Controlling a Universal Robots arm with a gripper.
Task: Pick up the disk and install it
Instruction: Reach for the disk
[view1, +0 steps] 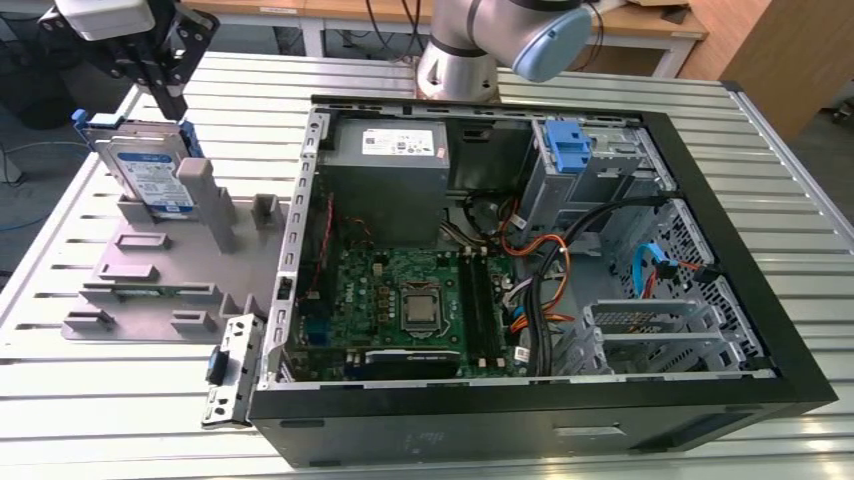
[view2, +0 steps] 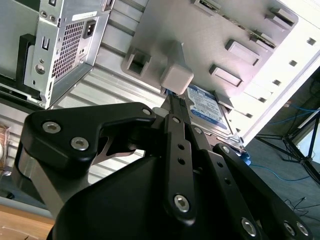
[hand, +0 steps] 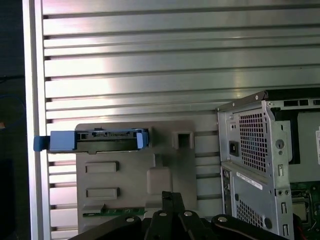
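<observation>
I am holding my gripper (view1: 172, 108) just above the disk (view1: 150, 170), near the table's (view1: 80, 385) edge at the exterior view's left. As far as I can judge, the jaws are drawn together with nothing between them. In both wrist views the tips (view2: 172, 100) (hand: 171, 196) are reading as one narrow point.

The disk is standing on edge in a slot along one edge of the grey fixture (view1: 160, 262), label side facing the exterior camera. It is standing a little apart from an upright post (view1: 200, 185) of the fixture. In the first wrist view its blue carrier (hand: 107, 140) is reaching past the fixture's corner toward the table's edge. In the second wrist view the disk (view2: 207, 107) is lying just beyond my tips.

So I am judging the pick-up to be in hand and not yet made, since nothing is gripped and the disk is sitting in its slot. The open computer case (view1: 534, 425) is lying well apart, toward the table's middle, with a bare blue bracket (view1: 567, 150) in its drive bay beside the power supply (view1: 387, 150).

In my view the grasp is calling for jaws spread wider than the disk's thickness and centred over its top edge. It also needs a straight descent clear of the post, so the disk is not getting knocked over.
</observation>
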